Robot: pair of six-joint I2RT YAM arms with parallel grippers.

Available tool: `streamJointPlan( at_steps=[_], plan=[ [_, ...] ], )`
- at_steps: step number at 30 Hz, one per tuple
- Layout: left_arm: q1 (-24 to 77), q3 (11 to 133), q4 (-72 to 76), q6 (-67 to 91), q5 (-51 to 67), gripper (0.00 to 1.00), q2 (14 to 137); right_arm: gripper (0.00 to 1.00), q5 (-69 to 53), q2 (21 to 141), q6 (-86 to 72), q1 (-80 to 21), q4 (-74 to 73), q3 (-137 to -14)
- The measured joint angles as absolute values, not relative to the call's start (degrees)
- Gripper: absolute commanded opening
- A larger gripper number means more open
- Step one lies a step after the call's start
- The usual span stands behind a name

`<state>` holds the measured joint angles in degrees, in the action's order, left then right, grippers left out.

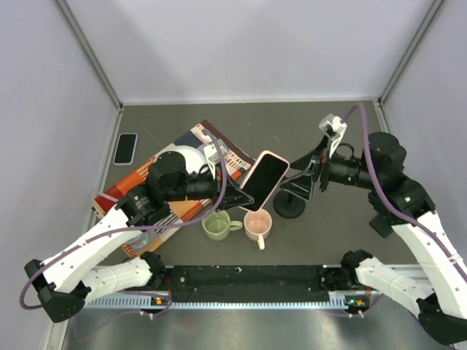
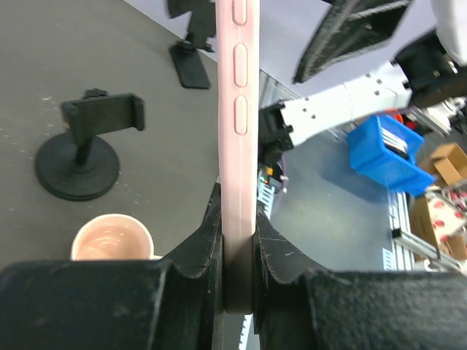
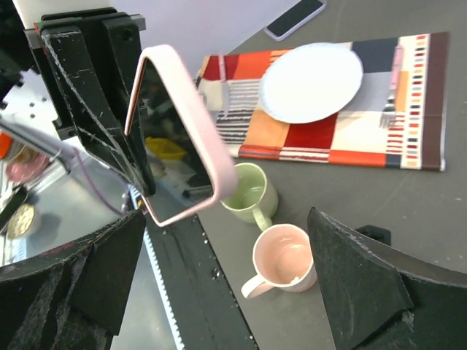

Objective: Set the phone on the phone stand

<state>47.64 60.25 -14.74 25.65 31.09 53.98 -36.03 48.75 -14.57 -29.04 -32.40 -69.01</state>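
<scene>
Top external view: left end effector (image 1: pixel 241 195) is clamped on the phone (image 1: pixel 264 180), up in the air near the phone stand (image 1: pixel 292 200). Right end effector (image 1: pixel 315 179) is apart. Setting the phone down is left.

A phone (image 1: pixel 264 179) in a pale pink case, its screen black, over a dark grey table (image 1: pixel 182 120) with a black stand (image 1: pixel 292 198), a pale green mug (image 1: pixel 217 226) and a pink mug (image 1: pixel 257 224). A white plate (image 3: pixel 312 82) lies on a mat (image 3: pixel 379 138) of orange, red, navy, grey and cream blocks with striped bands. The second phone (image 1: pixel 125 148) is black, the cable (image 1: pixel 365 142) purple.
</scene>
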Motion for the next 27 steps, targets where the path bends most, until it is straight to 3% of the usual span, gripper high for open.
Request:
streamJointPlan(
  at_steps=[8,27],
  plan=[
    [47.44,60.2,-13.91,23.53,40.91,0.0,56.14,0.61,-47.22,53.95,-13.3,-29.06,-30.41,-69.08],
    [47.42,61.95,-17.3,14.9,46.72,0.0,61.3,0.33,-61.56,54.39,-11.46,-29.1,-24.84,-66.39]
  ],
)
